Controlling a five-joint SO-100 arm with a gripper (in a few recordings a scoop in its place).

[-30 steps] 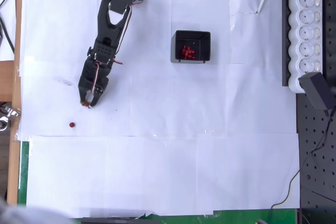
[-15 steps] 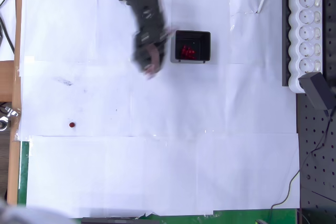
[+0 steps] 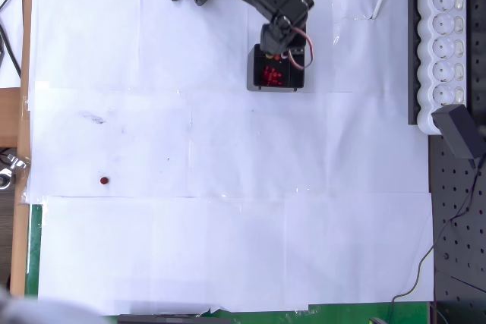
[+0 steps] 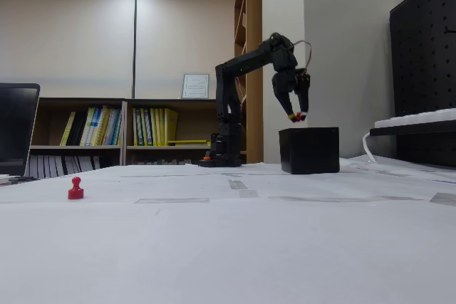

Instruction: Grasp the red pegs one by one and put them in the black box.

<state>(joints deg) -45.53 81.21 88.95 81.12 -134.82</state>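
Above the black box (image 4: 308, 150), in the fixed view, the gripper (image 4: 297, 114) hangs pointing down with its fingertips pinched on a red peg (image 4: 299, 116), clear of the box's rim. In the overhead view a cluster of red pegs (image 3: 272, 75) lies inside the box, and one more peg (image 3: 104, 180) sits alone on the white paper (image 3: 228, 240), well apart to the lower left

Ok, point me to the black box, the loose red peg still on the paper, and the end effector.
black box (image 4: 309, 150), fixed view, on its front wall.
loose red peg (image 3: 104, 180), overhead view, on the peg's top.
end effector (image 4: 297, 114), fixed view, midway between the fingertips, above the box, red showing between them.
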